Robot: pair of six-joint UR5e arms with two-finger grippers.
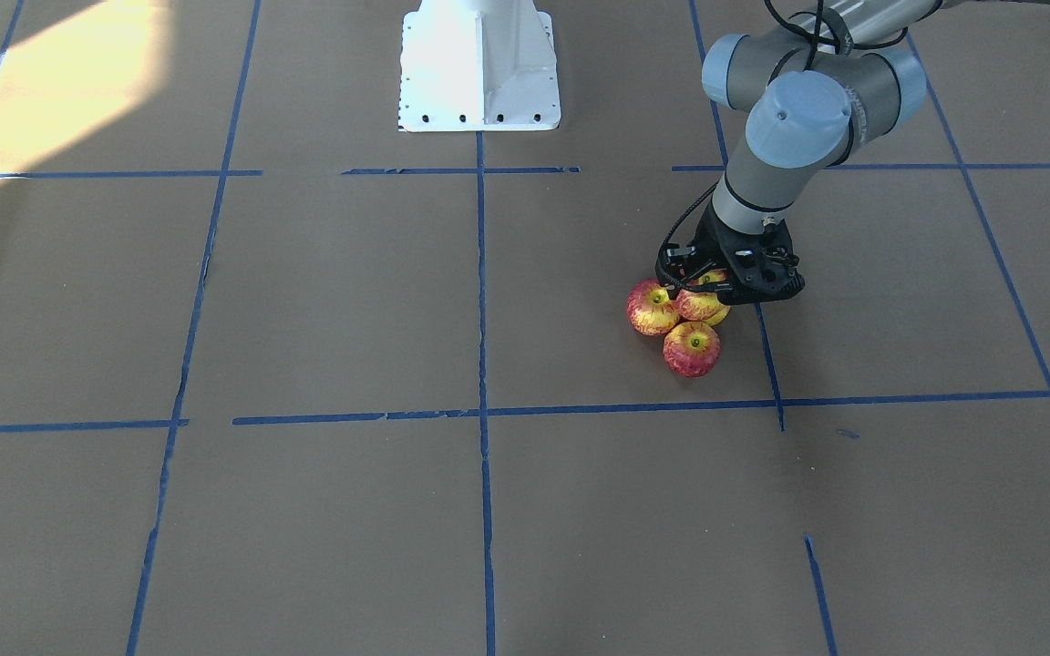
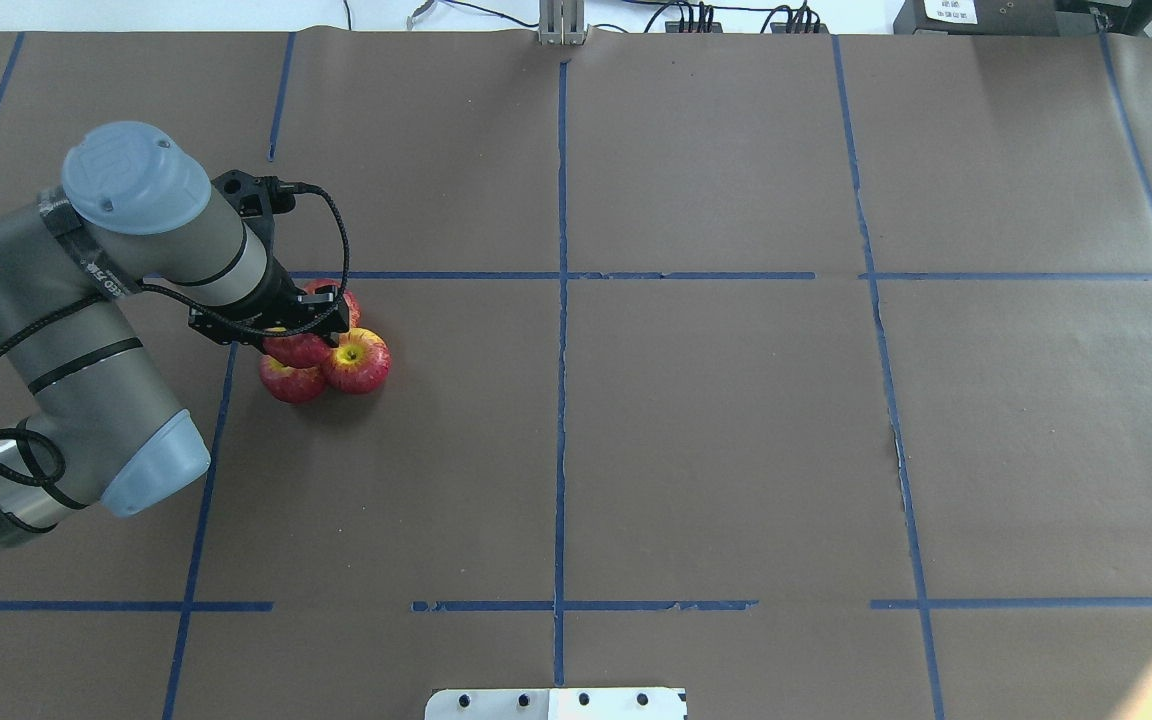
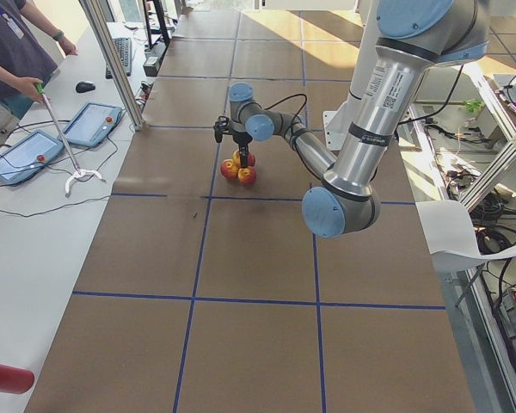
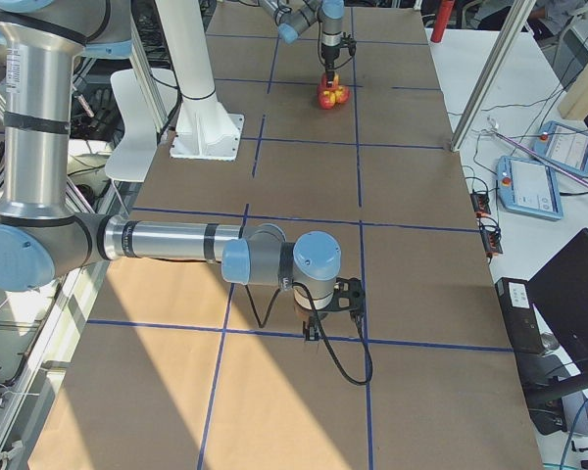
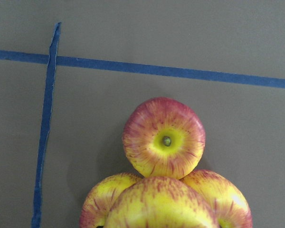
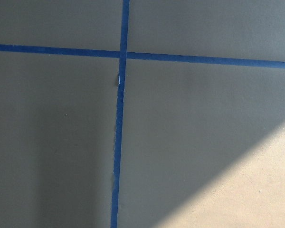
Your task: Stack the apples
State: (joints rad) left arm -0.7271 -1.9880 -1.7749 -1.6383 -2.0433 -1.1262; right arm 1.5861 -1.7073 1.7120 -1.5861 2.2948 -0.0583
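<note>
Robotics lab: a paper-covered table (image 2: 736, 450) gridded with blue tape (image 2: 561, 400), with control tablets (image 3: 90, 123) on a side bench (image 3: 17, 258).

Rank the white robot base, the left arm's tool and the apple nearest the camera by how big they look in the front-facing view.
1. White robot base, largest.
2. Left tool.
3. Nearest apple, clearly smallest.

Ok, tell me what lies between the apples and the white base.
Nothing but brown paper and one blue tape line, per the front-facing view.
</note>
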